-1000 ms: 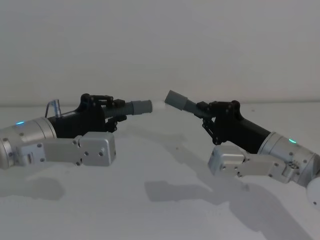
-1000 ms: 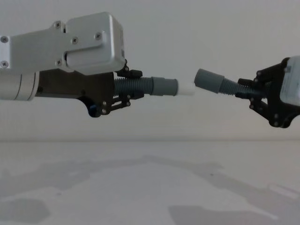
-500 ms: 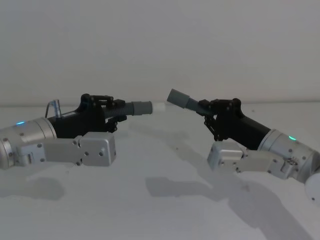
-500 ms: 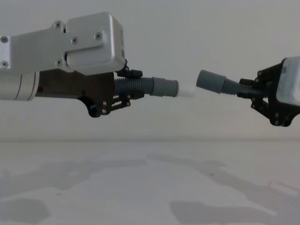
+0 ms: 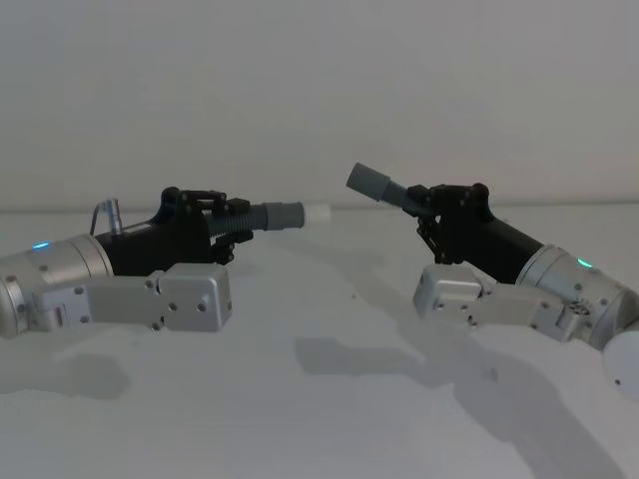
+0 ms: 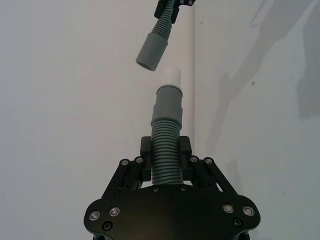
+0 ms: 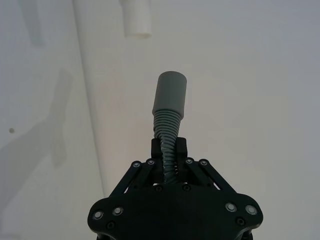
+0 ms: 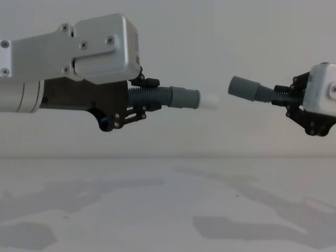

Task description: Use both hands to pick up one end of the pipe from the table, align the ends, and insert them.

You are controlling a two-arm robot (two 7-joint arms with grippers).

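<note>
While both arms hang above the white table (image 8: 168,210), each claw is clamped on its own hose piece, fingers pressed against the corrugated ribs. Left gripper (image 5: 228,226), at about 9 o'clock in the head view, holds the white-tipped hose (image 5: 262,215) nearly level, its grey cuff and white tip (image 5: 318,213) pointing toward 3 o'clock. In the left wrist view the same claw (image 6: 165,162) grips the ribbed section low down, cuff and tip standing clear of the fingers. Right gripper (image 5: 427,210), at about 3 o'clock, holds the plain-cuff hose (image 5: 384,187), tilted so the cuff points toward 10 o'clock and sits higher than the white tip. Chest view: white tip (image 8: 209,100) and plain cuff (image 8: 241,87) face each other, near but apart, not lined up. Farther back, a bare pale wall (image 5: 319,90).
</note>
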